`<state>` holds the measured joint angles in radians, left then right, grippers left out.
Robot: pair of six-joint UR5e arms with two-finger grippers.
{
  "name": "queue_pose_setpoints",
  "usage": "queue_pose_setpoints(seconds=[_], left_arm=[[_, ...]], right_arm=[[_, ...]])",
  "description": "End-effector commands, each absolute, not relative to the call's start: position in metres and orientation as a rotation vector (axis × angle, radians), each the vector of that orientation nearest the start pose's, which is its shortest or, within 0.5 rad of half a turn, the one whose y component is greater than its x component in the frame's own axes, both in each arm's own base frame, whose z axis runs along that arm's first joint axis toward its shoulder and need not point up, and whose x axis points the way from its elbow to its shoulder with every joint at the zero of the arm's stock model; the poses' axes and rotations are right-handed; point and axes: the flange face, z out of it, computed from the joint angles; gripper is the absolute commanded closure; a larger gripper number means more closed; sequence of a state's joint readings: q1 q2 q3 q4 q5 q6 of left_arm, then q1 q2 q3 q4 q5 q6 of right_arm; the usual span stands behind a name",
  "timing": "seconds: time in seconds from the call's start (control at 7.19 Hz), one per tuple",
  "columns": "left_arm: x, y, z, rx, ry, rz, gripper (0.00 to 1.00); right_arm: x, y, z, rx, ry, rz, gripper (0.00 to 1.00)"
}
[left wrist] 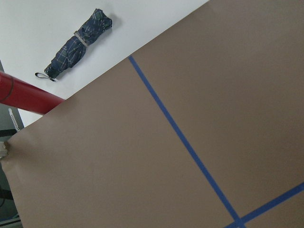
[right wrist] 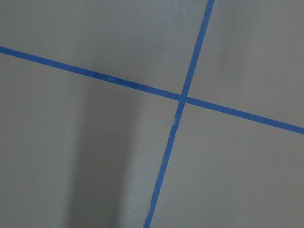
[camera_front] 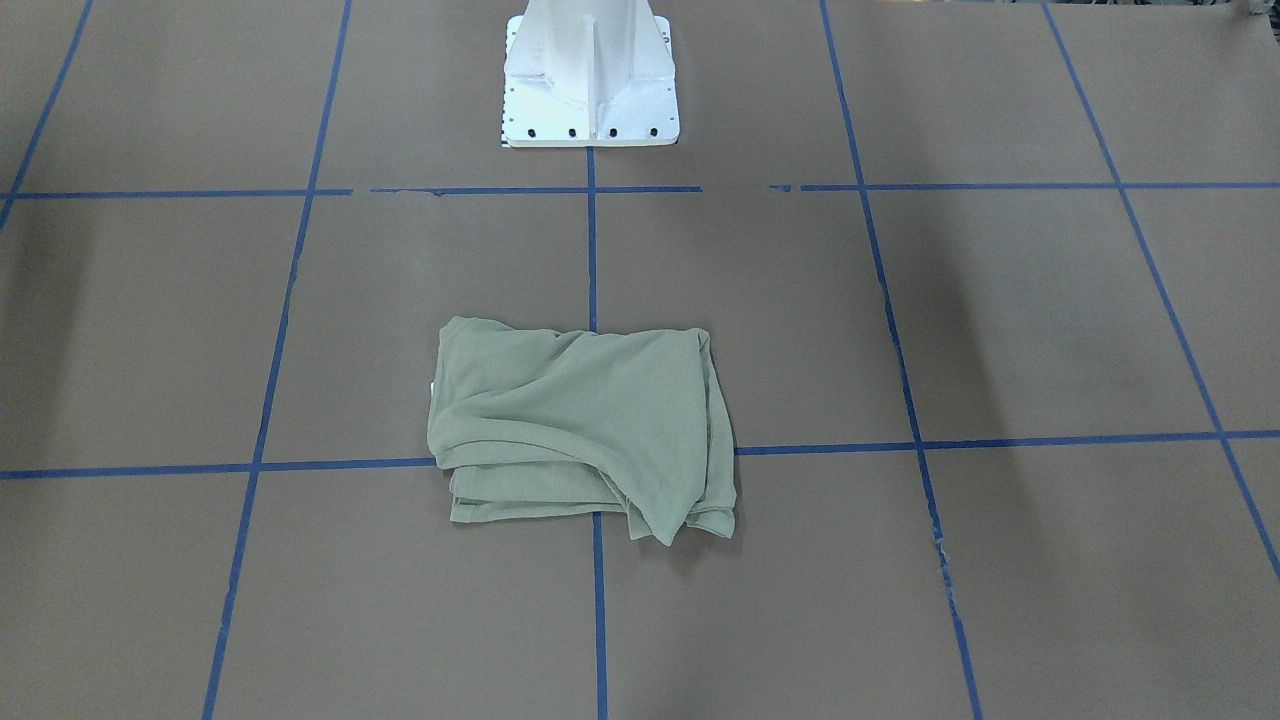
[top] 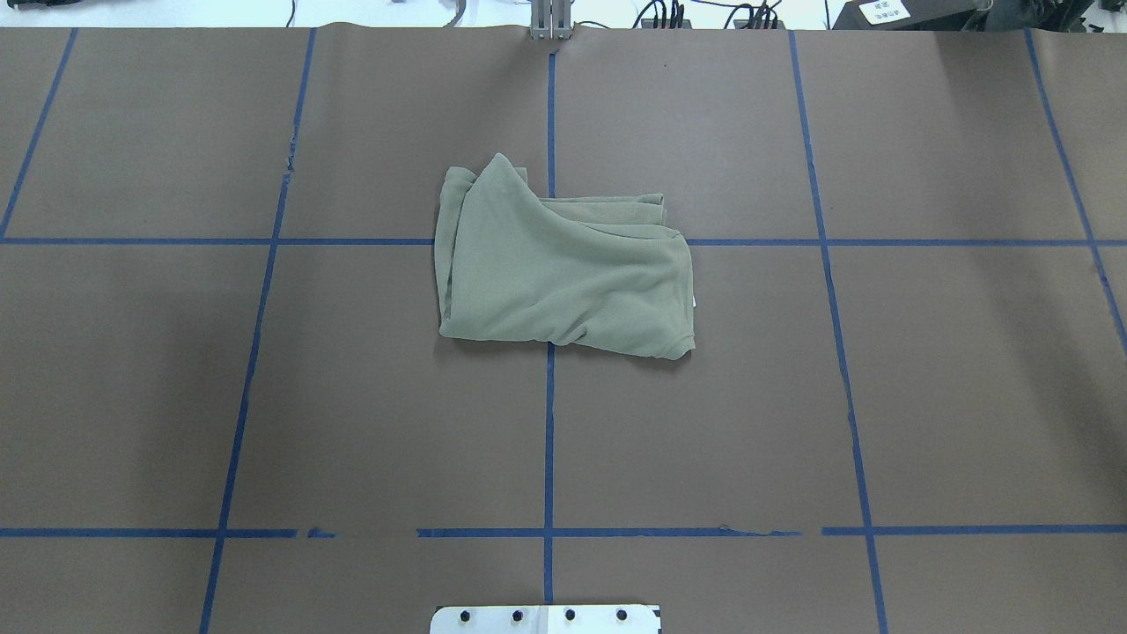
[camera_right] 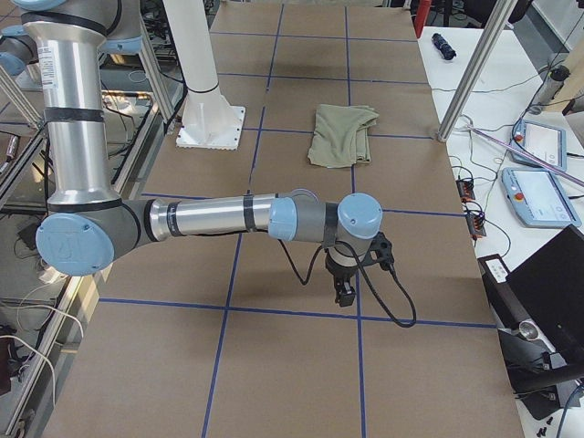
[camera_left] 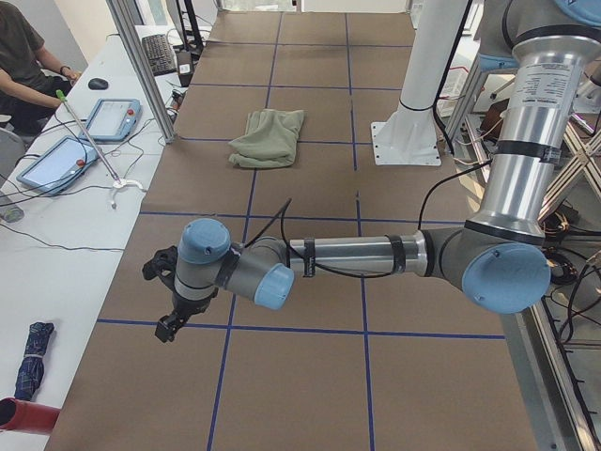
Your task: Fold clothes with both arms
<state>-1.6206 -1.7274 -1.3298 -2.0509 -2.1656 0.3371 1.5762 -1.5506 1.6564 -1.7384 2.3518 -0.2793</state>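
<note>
I have the shirt (top: 563, 273) lying in a rough folded rectangle in the middle of the table (top: 924, 396), over a crossing of the blue tape lines (top: 549, 440) and out in front of the white pedestal base (camera_front: 590, 80). Its edges are uneven: one corner juts out on the side away from the robot, and stacked layers show along that same edge.

The left arm (camera_left: 357, 256) reaches high over its own end of the table, well apart from the shirt, with the left gripper (camera_left: 169, 324) pointing down near the paper's side edge. The right arm (camera_right: 210, 217) does the same at the other end, with the right gripper (camera_right: 345, 290) above a tape line. Wide brown paper lies between each gripper and the shirt. I cannot tell whether either gripper's fingers are apart or together.

My left wrist view shows the paper's edge, with a folded umbrella (left wrist: 78, 42) and a red tube (left wrist: 23, 97) beyond it
</note>
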Motion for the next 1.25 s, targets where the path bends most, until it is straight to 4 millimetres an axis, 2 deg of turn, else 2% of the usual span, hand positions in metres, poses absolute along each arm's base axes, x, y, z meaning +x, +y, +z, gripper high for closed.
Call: queue_pose_setpoints(seconds=[0.0, 0.14, 0.28, 0.42, 0.7, 0.97, 1.11], left_arm=[[-0.104, -0.569, 0.634, 0.325, 0.519, 0.219, 0.00], [-0.075, -0.566, 0.588, 0.236, 0.547, 0.175, 0.00], [-0.040, -0.557, 0.567, 0.166, 0.624, 0.141, 0.00], [-0.031, -0.531, 0.597, 0.102, 0.687, 0.125, 0.00], [-0.033, -0.499, 0.640, 0.121, 0.689, 0.187, 0.00], [-0.033, -0.493, 0.651, 0.112, 0.688, 0.216, 0.00], [-0.033, -0.493, 0.650, 0.114, 0.687, 0.217, 0.00]], right_arm=[[0.068, -0.467, 0.649, -0.037, -0.789, -0.092, 0.00], [0.068, -0.461, 0.656, -0.058, -0.791, -0.067, 0.00], [0.068, -0.458, 0.661, -0.069, -0.790, -0.063, 0.00], [0.068, -0.447, 0.673, -0.092, -0.792, -0.053, 0.00], [0.067, -0.447, 0.670, -0.096, -0.788, -0.034, 0.00], [0.067, -0.455, 0.647, -0.057, -0.784, 0.069, 0.00], [0.065, -0.450, 0.653, -0.036, -0.788, 0.093, 0.00]])
